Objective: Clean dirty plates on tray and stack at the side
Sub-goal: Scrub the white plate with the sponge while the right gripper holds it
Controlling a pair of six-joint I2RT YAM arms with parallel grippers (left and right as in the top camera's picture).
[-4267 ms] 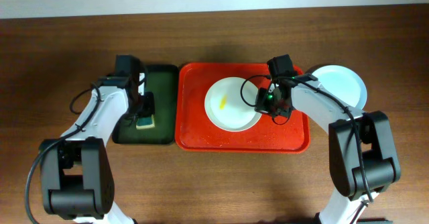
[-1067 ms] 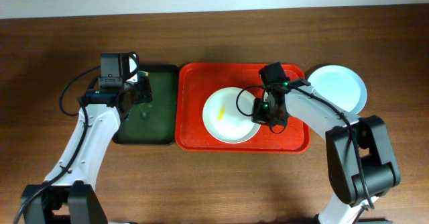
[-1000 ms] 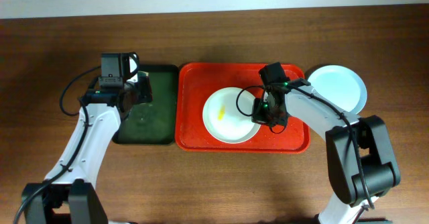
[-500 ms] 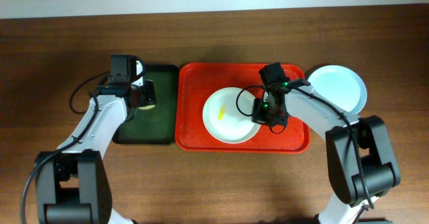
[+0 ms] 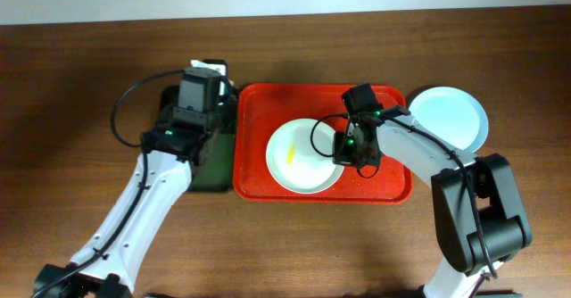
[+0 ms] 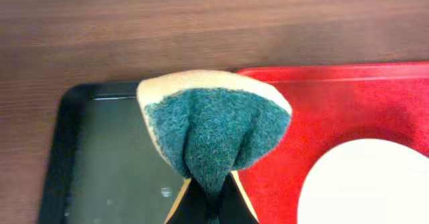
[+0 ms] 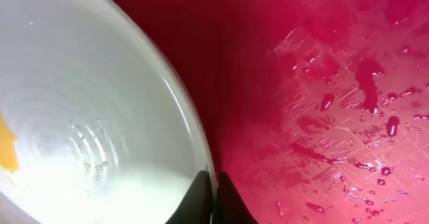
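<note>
A white plate (image 5: 302,166) with a yellow smear (image 5: 291,153) lies on the red tray (image 5: 259,102). My right gripper (image 5: 343,150) is shut on that plate's right rim; in the right wrist view its fingertips (image 7: 214,190) pinch the plate's edge (image 7: 87,117). A pale blue plate (image 5: 451,115) sits on the table to the right of the tray. My left gripper (image 5: 211,73) is shut on a green and cream sponge (image 6: 214,127). It hangs over the border between the green tray and the red tray (image 6: 335,103), left of the plate (image 6: 375,184).
A dark green tray (image 5: 217,169) lies left of the red one, partly under my left arm. Water drops cover the red tray floor (image 7: 335,96). Brown wooden table (image 5: 71,66) surrounds both trays.
My left arm has swung to the right with the sponge, from over the green tray to the red tray's left edge. The white plate has slid slightly left. The right gripper keeps its hold.
</note>
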